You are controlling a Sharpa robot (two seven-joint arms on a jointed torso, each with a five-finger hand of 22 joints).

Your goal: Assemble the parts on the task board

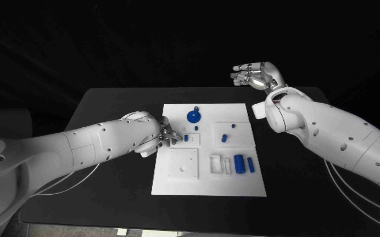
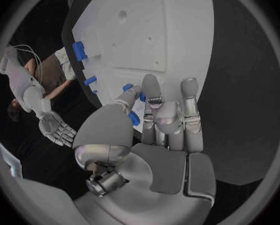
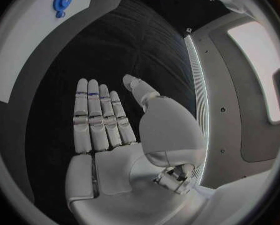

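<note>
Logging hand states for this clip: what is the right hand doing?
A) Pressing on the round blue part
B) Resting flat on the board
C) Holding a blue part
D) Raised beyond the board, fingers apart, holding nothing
D: the right hand is beyond the task board, its palm bare and fingers apart.

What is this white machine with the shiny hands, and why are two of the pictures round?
It is a robot with two white arms, each ending in a silver hand. One picture looks down from its head. The round ones come from small cameras at its wrists, just behind each hand.

On the black table lies a white task board with small blue parts: a round blue disc and some blue pegs.

The left hand is down at the board's edge; its wrist view shows a small blue part at its fingers, though I cannot tell if it grips it. The right hand is raised beyond the table, open and holding nothing.
</note>
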